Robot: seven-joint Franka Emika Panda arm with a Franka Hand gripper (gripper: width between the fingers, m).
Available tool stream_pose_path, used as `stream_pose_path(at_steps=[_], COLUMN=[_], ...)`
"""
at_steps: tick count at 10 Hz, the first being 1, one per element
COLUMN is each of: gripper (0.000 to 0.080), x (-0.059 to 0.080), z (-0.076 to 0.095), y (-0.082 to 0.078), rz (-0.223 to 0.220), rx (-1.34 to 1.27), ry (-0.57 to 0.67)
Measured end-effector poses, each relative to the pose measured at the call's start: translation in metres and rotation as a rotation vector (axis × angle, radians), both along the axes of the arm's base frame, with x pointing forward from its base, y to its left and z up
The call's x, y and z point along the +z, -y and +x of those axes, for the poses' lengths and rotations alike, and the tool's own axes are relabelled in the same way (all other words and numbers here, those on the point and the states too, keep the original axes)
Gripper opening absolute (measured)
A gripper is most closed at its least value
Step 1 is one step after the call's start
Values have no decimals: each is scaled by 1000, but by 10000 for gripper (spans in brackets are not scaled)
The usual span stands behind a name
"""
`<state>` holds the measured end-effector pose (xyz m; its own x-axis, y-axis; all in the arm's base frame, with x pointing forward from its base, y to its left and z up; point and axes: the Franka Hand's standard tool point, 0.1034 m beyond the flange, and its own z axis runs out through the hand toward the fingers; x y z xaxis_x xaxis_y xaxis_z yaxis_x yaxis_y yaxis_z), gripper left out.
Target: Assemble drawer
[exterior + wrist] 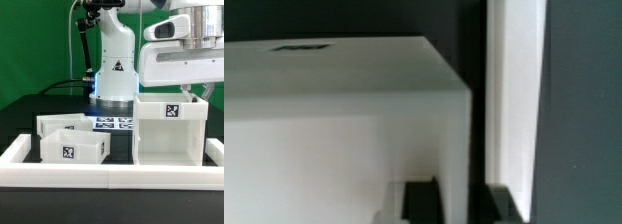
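In the exterior view the drawer is in three separate pieces on the dark worktop (122, 152). The tall drawer casing (170, 135) stands at about 4 o'clock from the marker board (113, 122), and the two trays lie at about 8 o'clock from it. The front tray box (70, 150) covers the lower part of the rear tray box (62, 123), so whether they touch cannot be told. The marker board is itself half hidden behind the trays and the casing. A low white border wall (110, 179) crosses the foreground and is cut off at both sides. The robot base (113, 72) stands at 12 o'clock from the marker board. The arm's white wrist hangs over the casing's corner at 1 o'clock, and the casing's rim hides most of the fingers there. The wrist view is blurred. It shows the end effector (455, 205) with only its black fingertips (420, 200) in the frame, cropped at the edge. The jaws are nearly but not fully closed, and nothing can be made out pinched between them. Beside them are a white box face (331, 110) with a smeared dark tag (299, 47) and a bright white strip (518, 100), with a dark gap between the two. Which part either one is cannot be told.
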<state>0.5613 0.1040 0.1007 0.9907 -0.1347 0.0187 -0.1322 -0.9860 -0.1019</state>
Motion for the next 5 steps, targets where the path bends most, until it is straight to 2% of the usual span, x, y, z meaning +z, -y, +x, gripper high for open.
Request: stream_pose_path(at_steps=[3,5], gripper=[38,38], x=[-2,-2], z=[2,14], y=[-4,1], rz=[12,27], rx=[-217,-404], ry=[-6,-15])
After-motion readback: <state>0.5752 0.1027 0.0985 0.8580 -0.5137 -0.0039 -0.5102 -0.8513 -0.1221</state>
